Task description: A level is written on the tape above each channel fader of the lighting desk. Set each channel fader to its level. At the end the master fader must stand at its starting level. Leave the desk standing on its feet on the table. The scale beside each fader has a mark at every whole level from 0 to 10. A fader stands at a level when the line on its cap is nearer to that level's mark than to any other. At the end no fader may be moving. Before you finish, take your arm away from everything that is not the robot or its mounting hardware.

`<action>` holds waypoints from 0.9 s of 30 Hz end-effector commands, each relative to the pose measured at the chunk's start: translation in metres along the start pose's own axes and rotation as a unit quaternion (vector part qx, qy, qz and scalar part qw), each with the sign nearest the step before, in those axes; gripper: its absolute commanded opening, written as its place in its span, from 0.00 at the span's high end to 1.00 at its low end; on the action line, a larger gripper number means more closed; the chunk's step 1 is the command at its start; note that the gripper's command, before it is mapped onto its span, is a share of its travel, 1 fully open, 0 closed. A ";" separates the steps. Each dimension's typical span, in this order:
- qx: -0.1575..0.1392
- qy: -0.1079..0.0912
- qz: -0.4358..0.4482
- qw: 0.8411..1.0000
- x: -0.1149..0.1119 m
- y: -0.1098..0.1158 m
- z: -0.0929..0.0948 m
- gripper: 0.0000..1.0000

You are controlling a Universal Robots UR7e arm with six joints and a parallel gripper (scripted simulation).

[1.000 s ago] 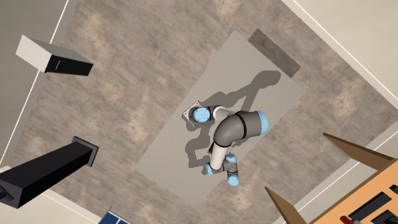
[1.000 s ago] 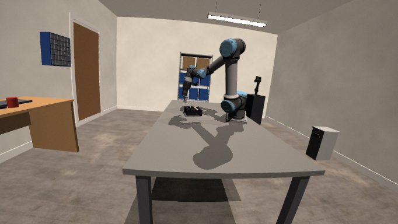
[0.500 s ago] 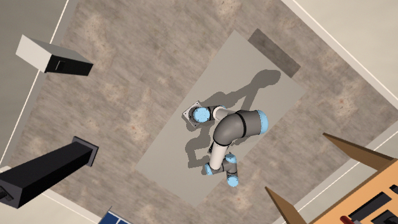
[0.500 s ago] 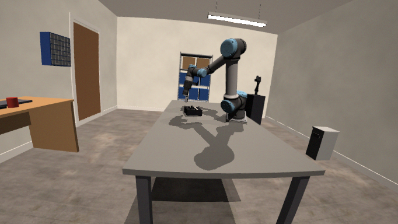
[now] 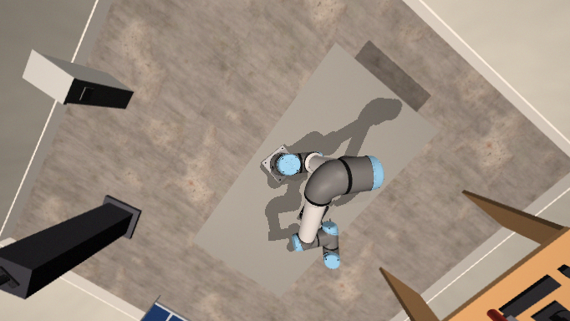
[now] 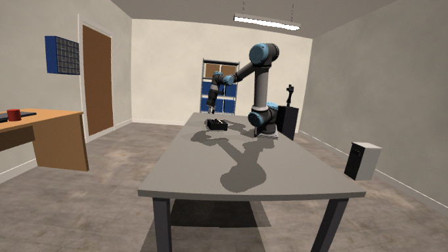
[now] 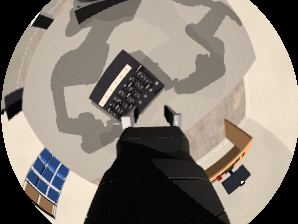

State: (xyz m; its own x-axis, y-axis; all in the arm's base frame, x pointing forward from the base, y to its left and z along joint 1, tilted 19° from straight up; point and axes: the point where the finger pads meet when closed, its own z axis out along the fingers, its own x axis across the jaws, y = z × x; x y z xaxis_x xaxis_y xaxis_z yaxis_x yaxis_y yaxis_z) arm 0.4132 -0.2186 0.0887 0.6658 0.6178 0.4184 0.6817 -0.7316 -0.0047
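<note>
The lighting desk [image 7: 127, 88] is a small black box with a pale tape strip along one long side. It stands on the grey table and shows in the exterior view [image 6: 217, 124] near the far end. Its faders and the written levels are too small to read. My gripper [image 7: 151, 111] is open and empty, well above the desk, with both pale fingertips showing just below the desk in the wrist view. In the exterior view the gripper [image 6: 210, 111] hangs above the desk's left end. In the overhead view the arm [image 5: 318, 196] hides the desk.
The arm's base [image 6: 264, 129] stands on the table right of the desk, with a black box [image 6: 287, 122] behind it. A blue shelf [image 6: 220, 86] stands at the back wall. A wooden desk [image 6: 43, 136] stands at the left, a white box [image 6: 362, 160] on the floor at the right.
</note>
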 end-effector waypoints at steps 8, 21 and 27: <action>0.006 -0.017 0.239 0.971 -0.002 -0.008 -0.013 0.00; 0.006 -0.036 0.484 0.875 -0.007 -0.012 -0.026 0.00; 0.002 -0.046 0.602 0.797 -0.012 -0.013 -0.032 0.00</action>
State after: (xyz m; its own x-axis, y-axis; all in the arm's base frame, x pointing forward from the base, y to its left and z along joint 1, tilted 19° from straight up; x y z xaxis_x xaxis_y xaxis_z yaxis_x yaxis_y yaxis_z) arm 0.3898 -0.2234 0.1102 0.9204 -0.3745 0.1121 -0.3149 -0.8802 -0.3551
